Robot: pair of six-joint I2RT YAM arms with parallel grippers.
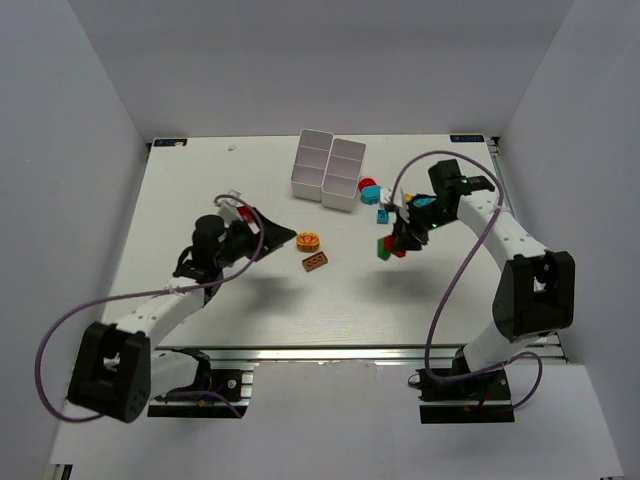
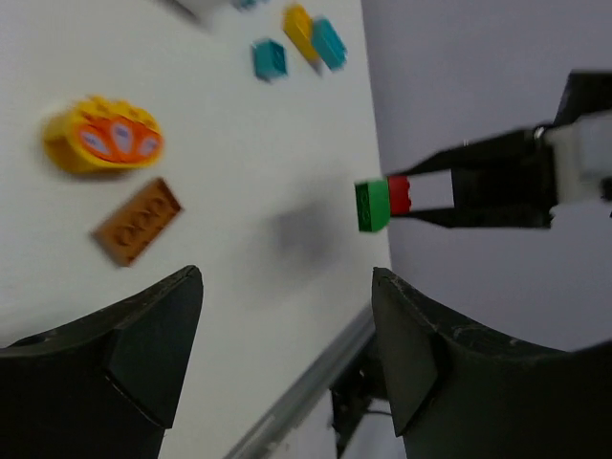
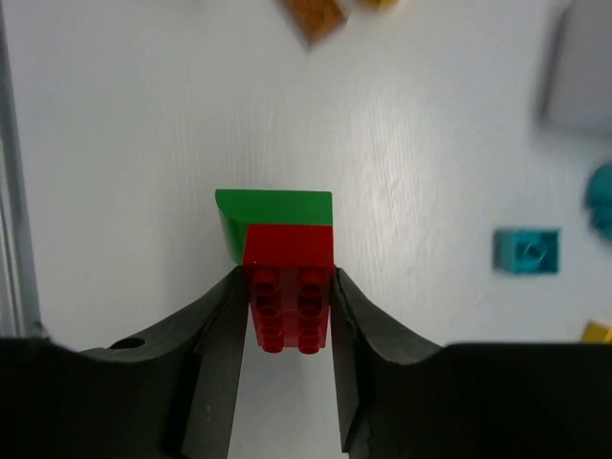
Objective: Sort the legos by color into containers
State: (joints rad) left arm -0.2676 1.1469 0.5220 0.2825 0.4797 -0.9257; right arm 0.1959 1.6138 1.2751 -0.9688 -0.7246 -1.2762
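Right jaws clamp a red-green stack (image 3: pixel 285 251) above the tabletop (image 1: pixel 340 310), toward its right edge; left jaws gape wide, empty.

Red-green stack (image 3: pixel 287 287) held aloft, brown brick (image 1: pixel 316 262) flat mid-table, white bins (image 1: pixel 305 187) clustered far side

**Green-red stack gripped at right, loose bricks on the table**

Our left gripper (image 2: pixel 287 354) fills the bottom of the view, its two dark fingers (image 2: pixel 124 354) spread wide with nothing between them. Beyond, on the white table (image 2: pixel 239 153), we see a brown brick (image 2: pixel 137 220) just beside a yellow-orange oval piece (image 2: pixel 102 134). Farther off lies a cyan brick (image 2: pixel 269 58), then a yellow brick (image 2: pixel 299 31) and a second cyan one (image 2: pixel 328 43) side by side. At right, the right gripper (image 2: pixel 421 194) clamps a green-red stack (image 2: pixel 382 204) by its red end.
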